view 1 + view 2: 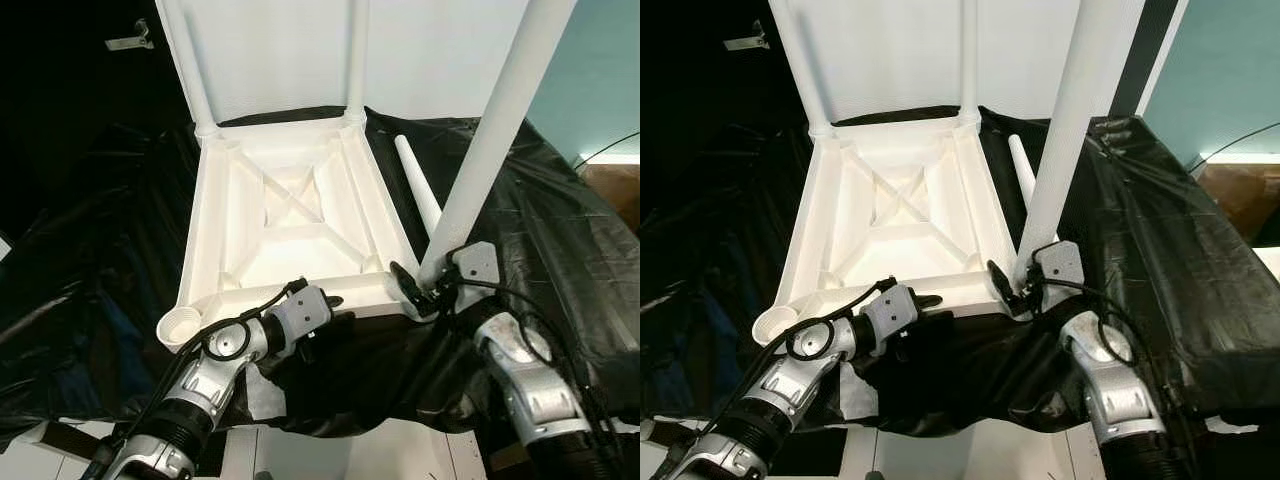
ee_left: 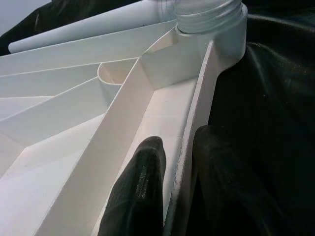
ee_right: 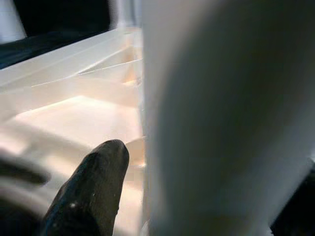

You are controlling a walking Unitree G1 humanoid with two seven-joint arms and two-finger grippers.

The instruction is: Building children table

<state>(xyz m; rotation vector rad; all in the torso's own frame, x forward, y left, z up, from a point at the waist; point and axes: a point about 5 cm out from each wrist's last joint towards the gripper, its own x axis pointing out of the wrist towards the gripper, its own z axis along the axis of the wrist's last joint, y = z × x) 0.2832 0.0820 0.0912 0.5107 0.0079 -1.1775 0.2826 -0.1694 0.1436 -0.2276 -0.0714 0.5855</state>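
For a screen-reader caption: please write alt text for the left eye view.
An upturned white tabletop lies on black sheeting, two legs fitted at its far corners. The right gripper holds a third white leg at a near corner, while the left gripper clamps the near rim beside an empty socket.

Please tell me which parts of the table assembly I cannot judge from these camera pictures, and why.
- Base of the leg held by the right gripper: the gripper covers it in the eye views, and the right wrist view is blurred, so its seating in the tabletop is unclear.
- Tops of all upright legs: cut off by the upper edge of the eye views.
- Loose leg: its lower end is hidden behind the held leg.
- Left gripper: it pinches the tabletop's rim.
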